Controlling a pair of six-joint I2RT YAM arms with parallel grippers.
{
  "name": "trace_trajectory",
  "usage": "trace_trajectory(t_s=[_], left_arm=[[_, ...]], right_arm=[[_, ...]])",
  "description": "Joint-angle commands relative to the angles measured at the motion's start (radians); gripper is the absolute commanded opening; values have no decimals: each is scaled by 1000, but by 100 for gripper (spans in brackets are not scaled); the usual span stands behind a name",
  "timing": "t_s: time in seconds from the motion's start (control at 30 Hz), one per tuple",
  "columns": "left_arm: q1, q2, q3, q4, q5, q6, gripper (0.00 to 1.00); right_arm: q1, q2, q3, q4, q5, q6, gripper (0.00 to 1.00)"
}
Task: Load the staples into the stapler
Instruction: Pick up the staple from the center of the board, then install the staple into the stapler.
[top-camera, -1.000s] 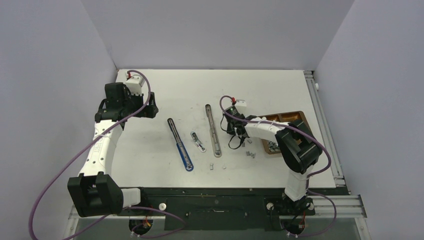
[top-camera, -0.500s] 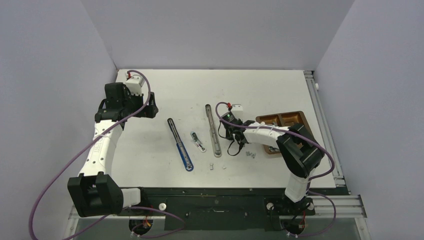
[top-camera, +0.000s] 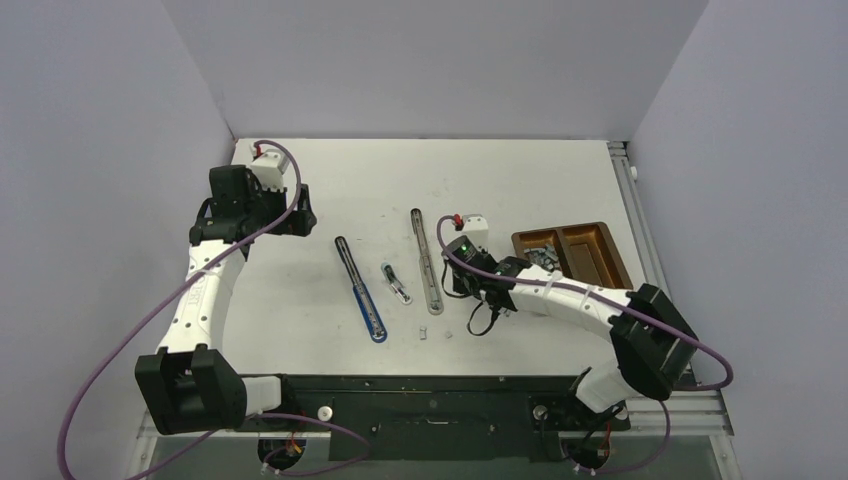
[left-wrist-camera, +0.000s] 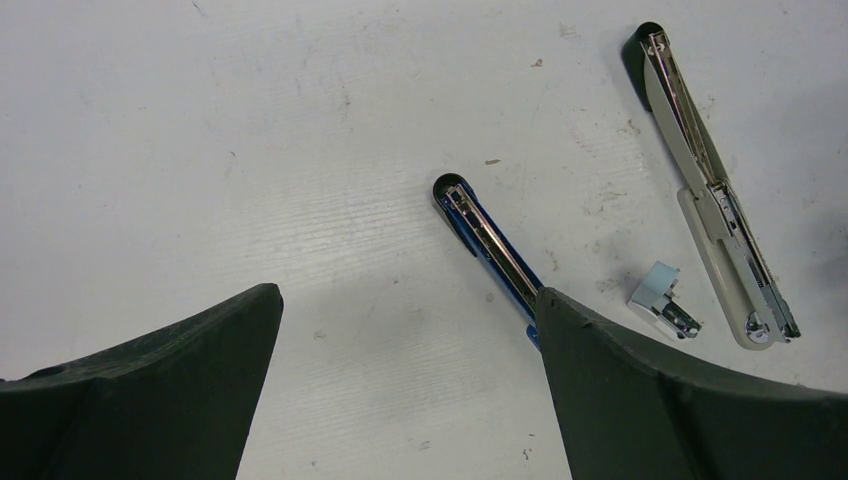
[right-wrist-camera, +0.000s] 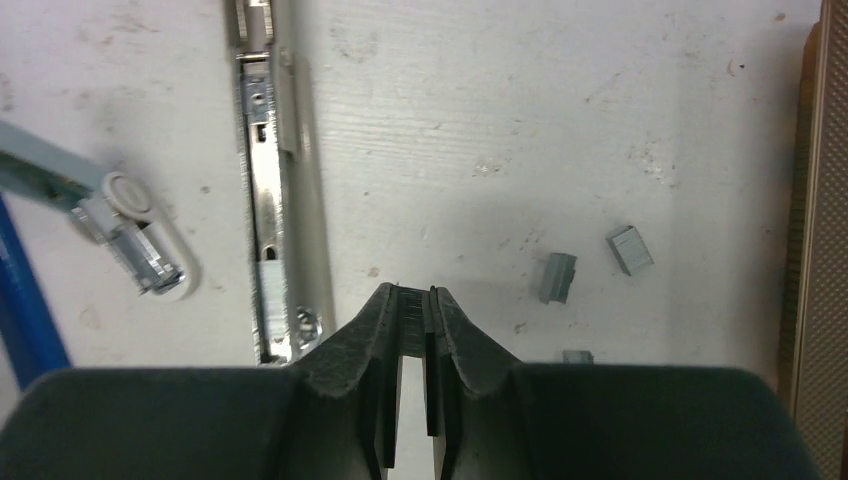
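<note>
Right claw (right-wrist-camera: 412, 294), staple strip (right-wrist-camera: 411, 328) between its tips

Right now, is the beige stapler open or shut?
Open: the beige stapler lies unfolded flat on the table, its metal staple channel facing up.

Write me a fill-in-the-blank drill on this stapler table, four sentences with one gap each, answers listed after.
1. The right hand is ___ on a staple strip.
2. The left hand hangs over the table with its jaws ___, holding nothing.
3. The brown tray has ___ compartments.
4. In the top view, the beige stapler lies opened flat to the ___ of the blue stapler.

Missing words: shut; open; two; right.
</note>
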Motion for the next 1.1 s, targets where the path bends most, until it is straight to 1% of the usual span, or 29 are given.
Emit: trace_trajectory(t_s=[0.0, 0.2, 0.4, 0.5, 0.67, 1.07], left_arm=[[6, -43, -3, 17, 18, -8, 96], [7, -55, -27, 7, 27, -17, 96], [9, -63, -38, -3, 30, -4, 96], [11, -56, -30, -8, 29, 2, 96], [11, -47, -9, -21, 28, 12, 96], [11, -53, -12, -18, 14, 21, 96]], right_arm=[[68, -78, 4, 21, -3, -4, 9], [181, -56, 42, 109, 25, -21, 9], [292, 65, 158, 171, 85, -62, 9], [325, 127, 206, 205, 86, -96, 9], [346, 203, 257, 249, 65, -118, 9], [364, 318, 295, 307, 56, -105, 9]])
